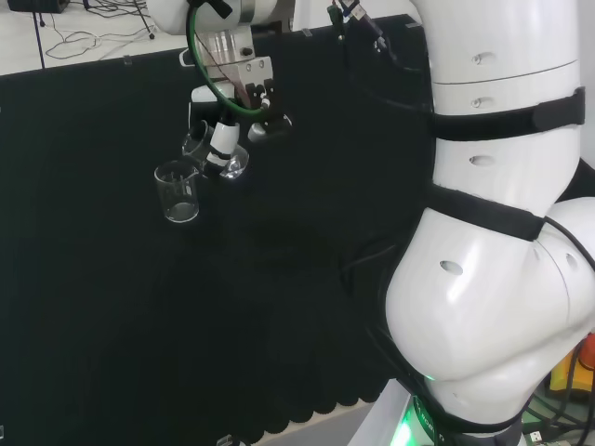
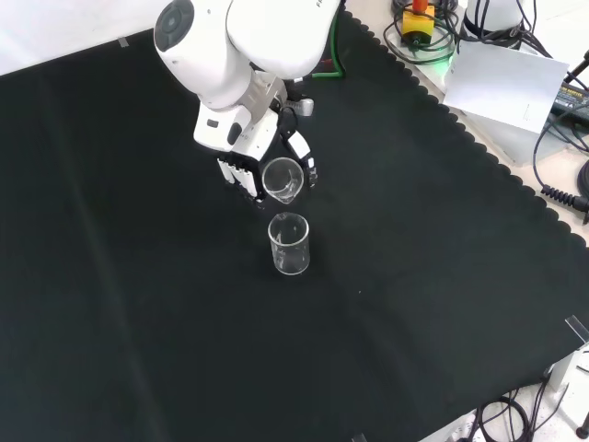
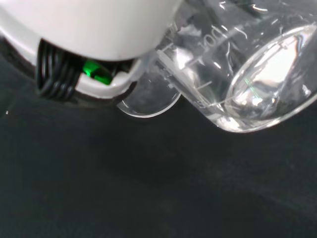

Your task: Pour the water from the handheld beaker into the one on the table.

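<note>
Clear handheld beaker (image 2: 282,180) clasped in the hand (image 2: 241,168), tipped mouth-first toward upright table beaker (image 2: 290,244)

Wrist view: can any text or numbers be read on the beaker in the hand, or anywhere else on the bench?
Held beaker: white scale lines and digits, warped through the glass, unreadable.
Standing beaker: no readable marks.
White sheet at the front view's right: print too small to read.
Nothing else legible.

glossy white arm (image 1: 483,279) with black bands, green cable, black and white hand (image 2: 241,171)
</note>
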Motion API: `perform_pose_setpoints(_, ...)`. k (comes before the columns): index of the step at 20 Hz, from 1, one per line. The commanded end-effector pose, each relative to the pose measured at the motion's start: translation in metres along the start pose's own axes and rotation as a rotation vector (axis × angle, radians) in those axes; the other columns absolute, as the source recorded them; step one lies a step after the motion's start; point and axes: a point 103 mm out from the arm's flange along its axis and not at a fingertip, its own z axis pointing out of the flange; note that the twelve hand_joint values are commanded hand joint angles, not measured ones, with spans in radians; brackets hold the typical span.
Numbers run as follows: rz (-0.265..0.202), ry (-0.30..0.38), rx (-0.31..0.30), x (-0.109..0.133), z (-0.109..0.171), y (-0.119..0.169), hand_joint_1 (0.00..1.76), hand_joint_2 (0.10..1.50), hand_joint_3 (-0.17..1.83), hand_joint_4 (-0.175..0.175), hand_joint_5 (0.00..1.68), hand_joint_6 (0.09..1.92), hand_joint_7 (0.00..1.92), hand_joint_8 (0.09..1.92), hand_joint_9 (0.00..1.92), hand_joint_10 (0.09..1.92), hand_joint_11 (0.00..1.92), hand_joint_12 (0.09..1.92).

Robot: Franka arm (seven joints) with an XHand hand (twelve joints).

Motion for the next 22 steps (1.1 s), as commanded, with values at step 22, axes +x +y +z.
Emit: perform_pose_setpoints(22, 0.111, -0.186, 0.216, 0.013, -0.011, 0.011, 1.31, 0.64, 0.66, -0.175, 1.30, 0.59, 1.36, 0.55, 1.66, 0.09, 1.15, 0.87)
